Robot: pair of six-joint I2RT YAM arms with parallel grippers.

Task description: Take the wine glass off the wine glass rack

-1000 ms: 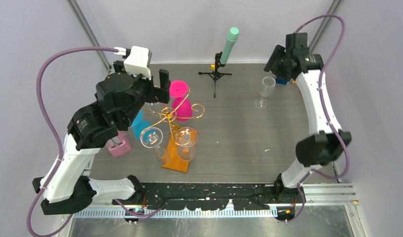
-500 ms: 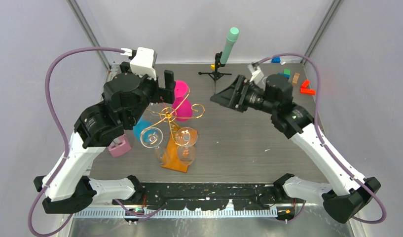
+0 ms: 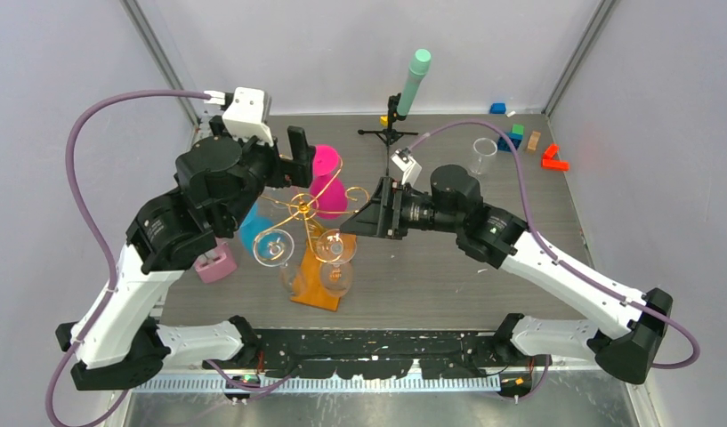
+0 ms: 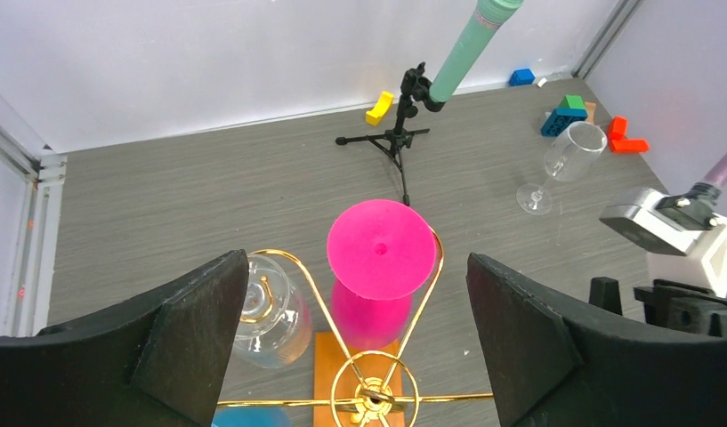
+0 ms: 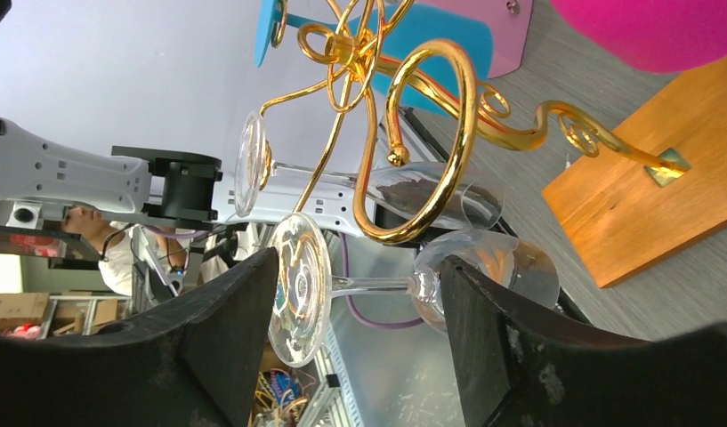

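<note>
The wine glass rack (image 3: 308, 212) is gold wire with curled arms on an orange base (image 3: 317, 286). Pink (image 3: 323, 164), blue (image 3: 253, 233) and clear glasses hang on it upside down. My right gripper (image 3: 349, 229) is open at the rack's right side. In the right wrist view its fingers (image 5: 226, 347) straddle the stem of a clear wine glass (image 5: 370, 285), foot (image 5: 297, 289) by one finger and bowl (image 5: 488, 267) by the other; the gripper (image 5: 358, 298) does not pinch it. My left gripper (image 4: 355, 267) is open above the pink glass's foot (image 4: 382, 249).
A clear glass (image 3: 480, 163) stands upright at the back right. A black tripod with a mint-green cylinder (image 3: 404, 98) stands behind the rack. Coloured blocks (image 3: 520, 138) lie in the back right corner. A pink block (image 3: 215, 264) sits left of the rack.
My right arm swung from the back right, away from the standing glass, down and left to the rack, its open jaws now around a hanging clear glass's stem. The left arm barely moved.
</note>
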